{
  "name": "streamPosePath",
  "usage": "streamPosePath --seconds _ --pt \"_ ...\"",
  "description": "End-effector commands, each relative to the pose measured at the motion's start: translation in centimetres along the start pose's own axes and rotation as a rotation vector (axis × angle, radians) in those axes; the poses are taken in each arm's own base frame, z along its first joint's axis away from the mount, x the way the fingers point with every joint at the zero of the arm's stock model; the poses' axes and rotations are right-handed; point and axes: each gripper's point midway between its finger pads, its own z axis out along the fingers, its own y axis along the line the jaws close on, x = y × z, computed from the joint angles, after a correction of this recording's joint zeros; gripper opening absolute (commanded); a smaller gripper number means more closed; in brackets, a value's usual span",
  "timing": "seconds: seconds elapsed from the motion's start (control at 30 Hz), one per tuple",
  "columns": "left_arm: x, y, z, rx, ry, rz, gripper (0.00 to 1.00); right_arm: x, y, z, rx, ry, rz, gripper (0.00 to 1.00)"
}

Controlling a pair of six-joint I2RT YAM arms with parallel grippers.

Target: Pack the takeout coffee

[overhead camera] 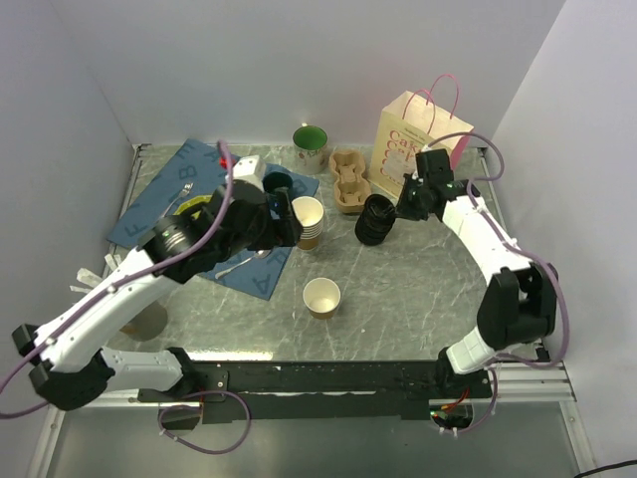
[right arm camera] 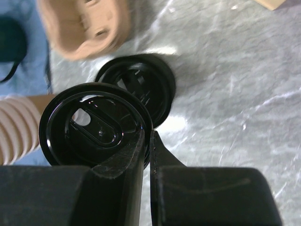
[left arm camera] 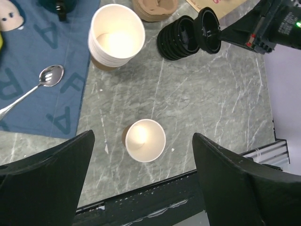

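1. While the right gripper (right arm camera: 146, 137) pinches a black lid (right arm camera: 96, 125) by its rim, jaws almost together, the lid hangs tilted just beside the top of the stack of lids (right arm camera: 141, 84).
2. No finished takeout coffee is on show: the lone paper cup (overhead camera: 321, 297) stands open and lidless near the front middle of the table (overhead camera: 418, 289), well apart from the lid.
3. The left gripper (left arm camera: 146, 181) hangs spread wide and empty above that cup, with the stack of cups (left arm camera: 115, 37) just beyond.
4. To my eye the step in hand is lidding the cup. The next move calls for carrying the lid across, levelling it and pressing it square onto the rim, probably with the left gripper steadying the cup's wall.
5. Bare table lies between the lid stack and the cup, so the path looks open. The stack of cups and the blue mat (overhead camera: 199, 199) crowd the left side. The cup tray (overhead camera: 348, 179) and paper bag (overhead camera: 408, 144) stand at the back, near the right arm.
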Motion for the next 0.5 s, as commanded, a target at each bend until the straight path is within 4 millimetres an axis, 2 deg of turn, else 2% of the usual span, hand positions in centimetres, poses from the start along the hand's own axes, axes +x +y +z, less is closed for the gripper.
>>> streamPosePath --seconds 0.0,0.07,0.2,0.3,0.47 --pt "-2.0 -3.3 0.9 0.085 -0.017 -0.004 0.89 0.9 3.3 -4.9 -0.06 -0.051 -0.109 0.13" --pt "-2.0 -4.1 1.7 0.101 0.002 0.008 0.87 1.4 3.9 -6.9 -0.068 -0.078 -0.143 0.13" --pt "-2.0 -6.0 3.6 0.131 0.052 0.027 0.78 3.9 5.6 -10.9 -0.104 -0.107 -0.201 0.13" --pt "-1.7 -7.2 4.6 0.159 0.095 0.047 0.72 5.0 5.8 -13.1 -0.125 -0.129 -0.193 0.13" --pt "-1.7 -9.0 5.3 0.236 0.102 0.073 0.75 6.0 6.7 -14.9 -0.169 -0.136 -0.196 0.13"
